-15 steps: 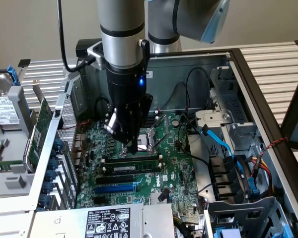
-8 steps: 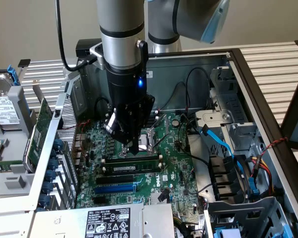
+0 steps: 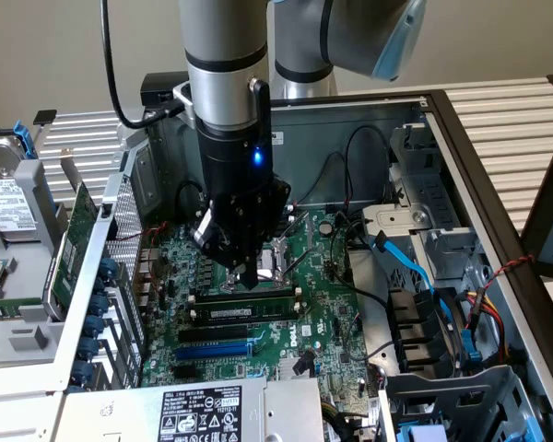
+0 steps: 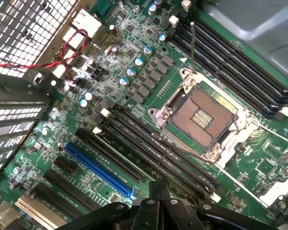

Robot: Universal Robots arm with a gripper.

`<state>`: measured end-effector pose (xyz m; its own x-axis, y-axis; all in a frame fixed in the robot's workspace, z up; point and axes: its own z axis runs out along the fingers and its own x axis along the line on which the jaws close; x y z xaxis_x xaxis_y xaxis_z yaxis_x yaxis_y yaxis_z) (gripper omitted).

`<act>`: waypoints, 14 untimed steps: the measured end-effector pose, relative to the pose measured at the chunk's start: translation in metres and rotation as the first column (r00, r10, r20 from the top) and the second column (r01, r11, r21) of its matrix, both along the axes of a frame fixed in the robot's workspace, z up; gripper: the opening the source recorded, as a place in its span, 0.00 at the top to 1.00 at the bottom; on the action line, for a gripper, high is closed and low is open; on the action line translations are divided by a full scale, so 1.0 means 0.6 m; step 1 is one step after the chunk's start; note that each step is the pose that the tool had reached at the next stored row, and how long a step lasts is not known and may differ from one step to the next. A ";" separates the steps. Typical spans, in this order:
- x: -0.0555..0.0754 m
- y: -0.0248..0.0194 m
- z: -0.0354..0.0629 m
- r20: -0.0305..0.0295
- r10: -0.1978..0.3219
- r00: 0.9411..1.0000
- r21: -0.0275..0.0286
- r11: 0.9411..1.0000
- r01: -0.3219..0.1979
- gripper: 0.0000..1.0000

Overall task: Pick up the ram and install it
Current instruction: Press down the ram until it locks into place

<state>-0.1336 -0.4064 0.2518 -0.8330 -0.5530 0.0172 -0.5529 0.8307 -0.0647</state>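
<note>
Open grey PC case (image 3: 461, 184) w/ green motherboard (image 3: 332, 313): closed gripper (image 3: 249, 276), holding nothing visible, sits atop long green ram stick (image 3: 244, 312) — press straight down, evenly, until seated.

We read "DELL" in white on the green motherboard (image 3: 306, 324); print on the white label (image 3: 199, 414) near it is too small to read.

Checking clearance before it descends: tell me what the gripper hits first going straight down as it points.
Likely the ram lying in the slots on the motherboard, right beneath the shut gripper; depth is unclear.
</note>
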 end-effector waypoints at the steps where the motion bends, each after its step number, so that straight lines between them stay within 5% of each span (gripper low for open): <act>1: 0.000 0.0000 0.000 0.000 -0.017 1.000 0.000 1.000 0.017 0.89; 7: 0.000 0.0000 -0.003 0.000 -0.126 0.992 0.000 0.992 0.126 0.89; 14: 0.000 -0.0001 -0.007 0.000 -0.251 0.968 0.000 0.968 0.251 0.89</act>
